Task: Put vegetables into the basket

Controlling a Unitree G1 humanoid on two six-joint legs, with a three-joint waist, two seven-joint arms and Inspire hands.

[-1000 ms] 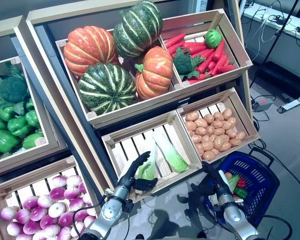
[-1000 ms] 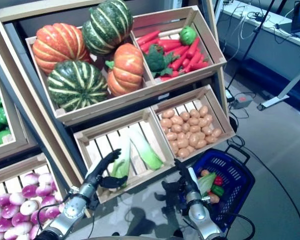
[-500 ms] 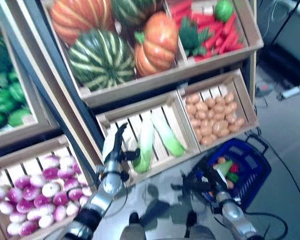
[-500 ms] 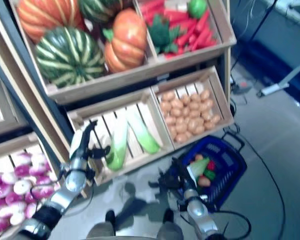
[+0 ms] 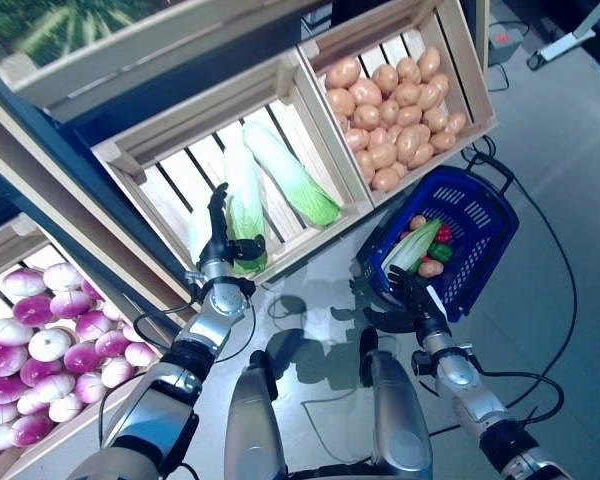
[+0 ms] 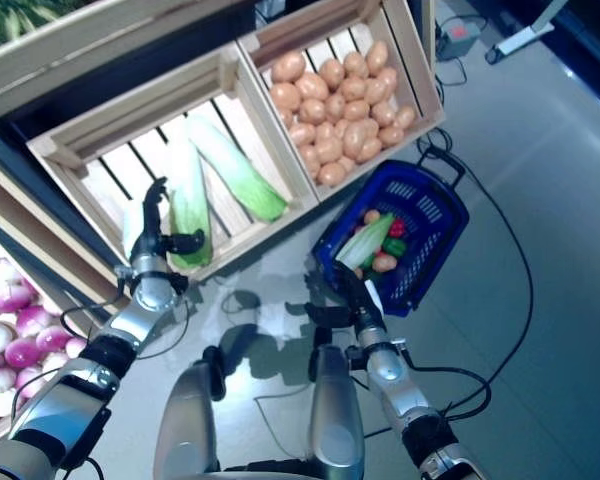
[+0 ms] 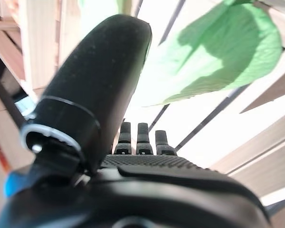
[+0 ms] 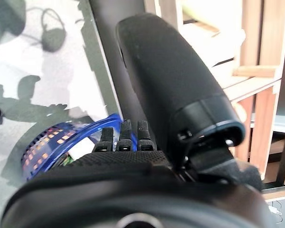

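Note:
Two long pale-green cabbages lie in a slatted wooden crate (image 5: 310, 225). My left hand (image 5: 218, 245) stands at the crate's front edge, right beside the nearer cabbage (image 5: 244, 195), fingers straight, thumb stretched toward its leafy green end (image 7: 218, 52). It holds nothing. The blue basket (image 5: 477, 262) stands on the floor to the right. In it lie a long pale-green vegetable (image 5: 412, 248), a red one (image 5: 442, 234), a green one (image 5: 438, 252) and small brown potatoes (image 5: 430, 268). My right hand (image 5: 408, 302) is open just before the basket's near rim (image 8: 61, 137).
A crate of potatoes (image 5: 395, 110) stands behind the basket, close to its far rim. A lower crate of purple-and-white turnips (image 5: 40, 350) is at my left. A black cable (image 5: 555, 260) runs over the grey floor right of the basket.
The camera has tilted down and closer, so the whole picture has shifted. My left hand stays by the cabbage, its fingers now more upright. My right hand stays by the basket.

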